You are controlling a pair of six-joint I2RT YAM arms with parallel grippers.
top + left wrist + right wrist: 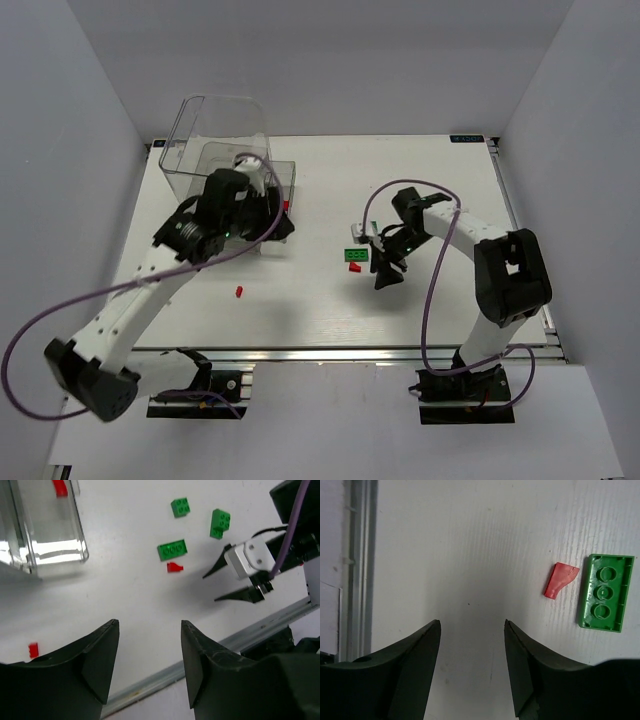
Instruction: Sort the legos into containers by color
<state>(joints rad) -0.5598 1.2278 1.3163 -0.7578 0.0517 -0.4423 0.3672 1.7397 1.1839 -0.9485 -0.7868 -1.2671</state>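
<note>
**Operator:** How is the left gripper (150, 665) set?

**Technician:** It is held spread, and nothing is gripped; only bare table (450, 190) is seen in the gap. It is positioned at the near side of the clear bin (215, 135), which stands at the far left of the table.

**Operator:** And the right gripper (472, 650)?

**Technician:** It is likewise spread and empty. It is pointed down near the table's middle, and no brick is touched by it.

**Operator:** Where are the legos located?

**Technician:** A green three-stud plate (605, 592) is found lying flat to one side of the right gripper. A small red wedge (560, 580) is placed just beside it, the two not touching. A square green brick (180, 507) and a second green brick (220, 523) are seen beyond the plate in the left wrist view, apart from each other. A lone red brick (239, 291) is found on the table in front of the left arm, well apart from the rest. Another red piece (60, 487) is seen within the outline of the bin; whether it rests on a compartment floor cannot be told.
</note>
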